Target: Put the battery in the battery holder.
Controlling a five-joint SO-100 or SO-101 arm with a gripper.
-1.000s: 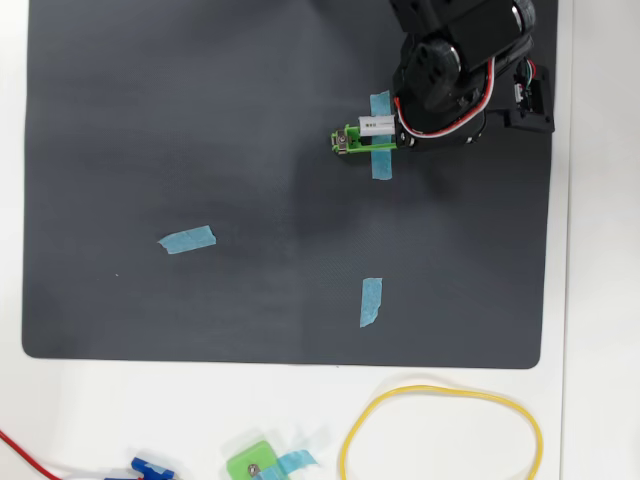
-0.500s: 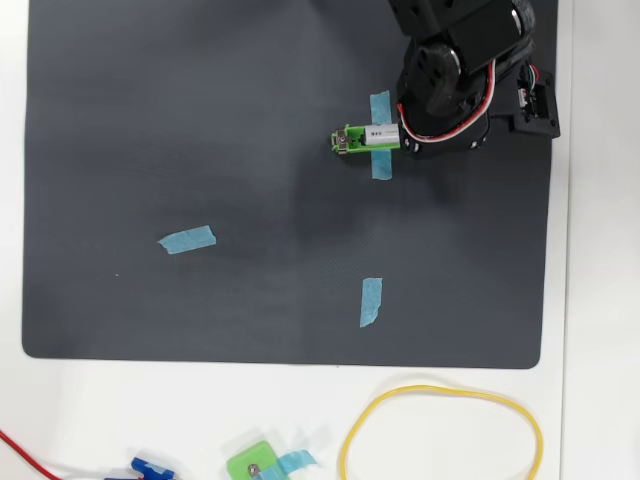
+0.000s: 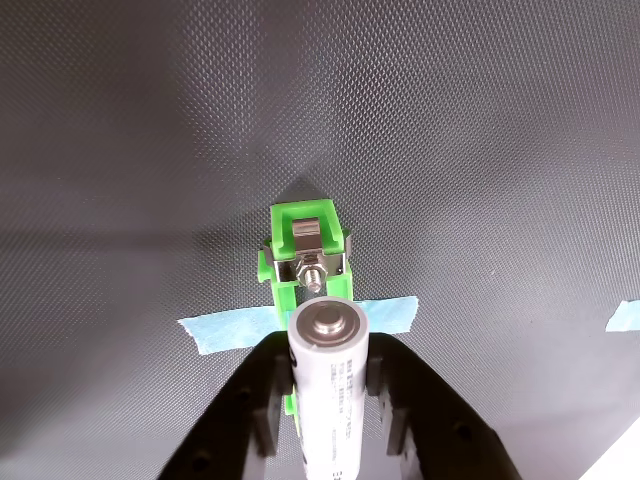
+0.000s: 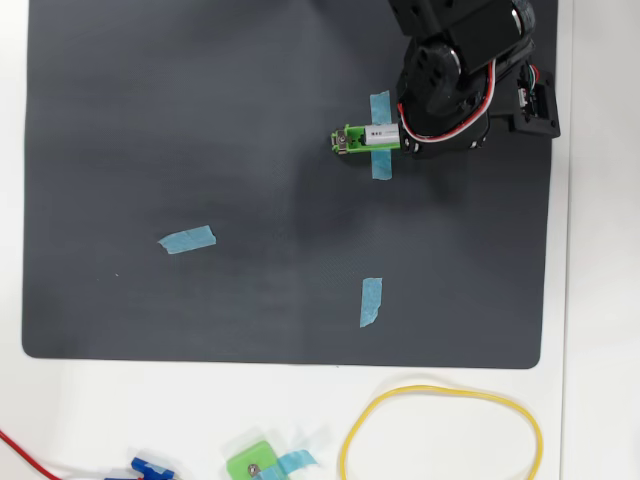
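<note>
In the wrist view the white battery (image 3: pixel 328 390) lies lengthwise between the black fingers (image 3: pixel 262 400) of my gripper (image 3: pixel 328 362), its nubbed metal end facing the camera. My gripper is shut on it. The bright-green battery holder (image 3: pixel 303 235) sits just beyond and beneath it, a silver contact and screw at its far end and a blue tape strip (image 3: pixel 225 330) across it. From overhead, the battery (image 4: pixel 381 133) rests along the holder (image 4: pixel 348 140), and my gripper (image 4: pixel 398 135) covers the holder's right end.
The holder is taped to a black mat (image 4: pixel 200 120). Two loose blue tape pieces (image 4: pixel 187 239) (image 4: pixel 371 301) lie on the mat. On the white table below it are a yellow loop (image 4: pixel 440 430), a squarish green piece (image 4: pixel 252 464), a blue part (image 4: pixel 150 467) and a red wire (image 4: pixel 20 452).
Over the last second the battery moved sideways and settled in line with the holder, and the arm shifted slightly. Nothing has visibly moved in the last half second.
</note>
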